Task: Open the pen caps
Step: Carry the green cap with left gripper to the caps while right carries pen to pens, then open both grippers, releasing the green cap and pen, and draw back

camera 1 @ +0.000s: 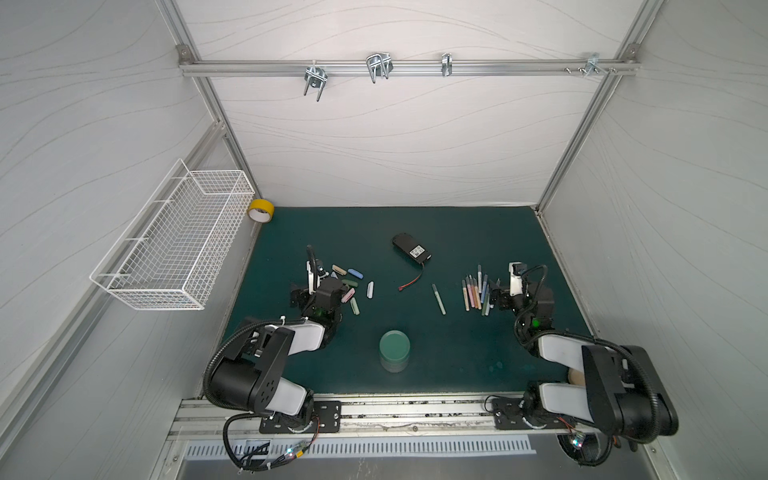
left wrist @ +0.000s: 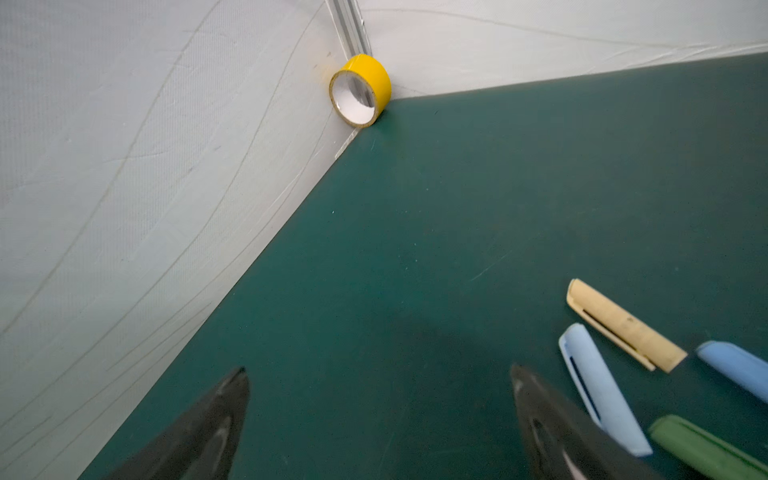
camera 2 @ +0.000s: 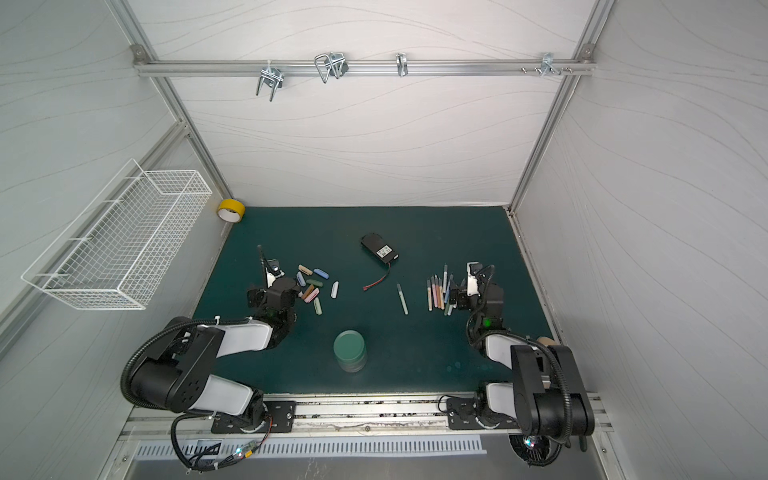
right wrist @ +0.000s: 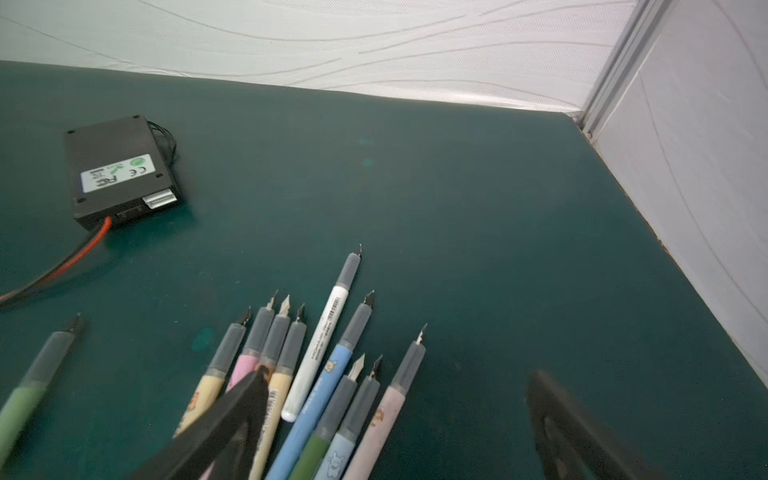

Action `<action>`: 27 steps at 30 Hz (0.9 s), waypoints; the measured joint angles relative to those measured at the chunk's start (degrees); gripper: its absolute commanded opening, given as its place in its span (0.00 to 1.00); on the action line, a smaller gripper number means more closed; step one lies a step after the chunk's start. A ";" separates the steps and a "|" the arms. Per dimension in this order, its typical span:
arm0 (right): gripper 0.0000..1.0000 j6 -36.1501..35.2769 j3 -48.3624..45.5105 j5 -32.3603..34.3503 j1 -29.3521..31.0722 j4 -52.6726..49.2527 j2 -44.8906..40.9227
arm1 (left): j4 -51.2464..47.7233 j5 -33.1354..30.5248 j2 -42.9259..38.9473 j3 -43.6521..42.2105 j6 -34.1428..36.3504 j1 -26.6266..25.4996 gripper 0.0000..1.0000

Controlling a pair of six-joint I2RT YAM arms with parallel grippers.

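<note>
Several pen caps lie loose in a cluster on the left of the green mat. The left wrist view shows a tan cap, a pale blue cap, a blue cap and a green cap. My left gripper is open over bare mat beside them. Several pens lie side by side on the right with bare nibs. A lone green pen lies apart. My right gripper is open, one finger over the tan and pink pens.
A black battery pack with a red wire lies mid-mat. A green round container stands near the front. A yellow tape roll sits in the far left corner. A wire basket hangs on the left wall.
</note>
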 measured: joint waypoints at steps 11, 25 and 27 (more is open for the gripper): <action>0.96 3.08 2.19 -9.57 -1.77 2.01 3.23 | 10.67 12.90 2.86 -0.98 0.07 7.89 0.96; 0.99 1.14 2.73 -9.81 2.78 10.56 15.76 | 3.78 26.38 4.11 2.12 -4.72 14.49 0.99; 0.99 1.73 3.96 -7.54 2.78 10.16 15.78 | 3.76 27.52 4.24 2.05 -5.09 14.91 0.99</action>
